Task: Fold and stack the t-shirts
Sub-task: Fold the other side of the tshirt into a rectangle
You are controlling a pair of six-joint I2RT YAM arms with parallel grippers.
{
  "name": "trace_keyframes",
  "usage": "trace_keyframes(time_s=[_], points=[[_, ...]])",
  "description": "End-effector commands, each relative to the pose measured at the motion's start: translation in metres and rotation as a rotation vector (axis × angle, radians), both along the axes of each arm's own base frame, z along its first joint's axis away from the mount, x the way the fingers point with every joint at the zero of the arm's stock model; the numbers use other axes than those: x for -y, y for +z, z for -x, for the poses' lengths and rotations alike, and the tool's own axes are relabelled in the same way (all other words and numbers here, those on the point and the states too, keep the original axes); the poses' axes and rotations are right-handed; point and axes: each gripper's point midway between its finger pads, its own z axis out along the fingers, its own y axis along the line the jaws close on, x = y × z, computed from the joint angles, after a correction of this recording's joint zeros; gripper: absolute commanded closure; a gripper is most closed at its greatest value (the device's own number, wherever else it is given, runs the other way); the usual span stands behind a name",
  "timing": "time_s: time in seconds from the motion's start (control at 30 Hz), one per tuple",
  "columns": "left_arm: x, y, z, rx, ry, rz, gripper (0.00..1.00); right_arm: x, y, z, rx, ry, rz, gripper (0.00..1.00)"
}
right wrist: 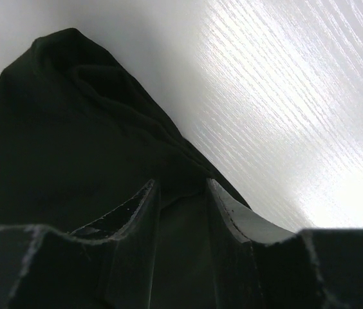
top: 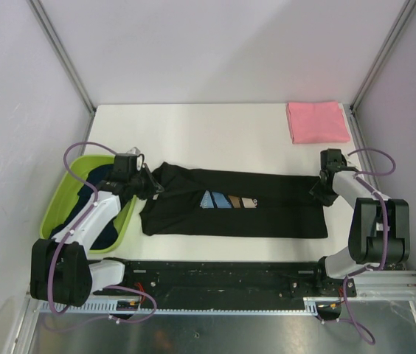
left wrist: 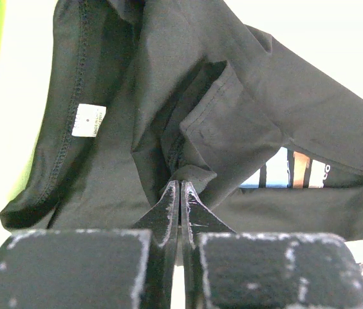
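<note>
My left gripper (left wrist: 180, 188) is pinched fully shut on a fold at the left end of the black t-shirt (top: 230, 214). My right gripper (right wrist: 183, 193) stands narrow at the shirt's right end, with its fingers still closing over the cloth, not yet gripping it. The shirt lies lengthwise across the table (top: 208, 133) with its print (top: 226, 200) partly showing. The pink t-shirt (top: 317, 122) lies folded well beyond its far right corner, and the green basin (top: 59, 203) sits just beside its left end.

The left pinch is only at the fingertips, so a pull between my two arms could slip the cloth free and the fold would collapse. An uneven pull would skew the edges. A sweep at the left end could also drag cloth against the basin.

Dark cloth (top: 99, 179) shows in the basin, but my left arm covers most of it and I cannot count the pieces. The cloth in the right wrist view is nearly black, and which layers I am closing on there is unclear.
</note>
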Motion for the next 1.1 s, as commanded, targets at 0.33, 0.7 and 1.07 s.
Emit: trace_keyframes(time_s=[0.33,0.7,1.07], points=[[0.004,0.012,-0.002,0.045,-0.025,0.002,1.00,0.002,-0.005,-0.006,0.016,-0.015,-0.005,0.89],[0.006,0.026,-0.004,0.081,-0.034,0.014,1.00,0.015,0.010,-0.008,0.040,-0.019,0.020,0.96],[0.007,0.040,-0.001,0.105,-0.048,0.016,1.00,0.020,0.025,-0.016,0.068,-0.013,0.036,0.98]])
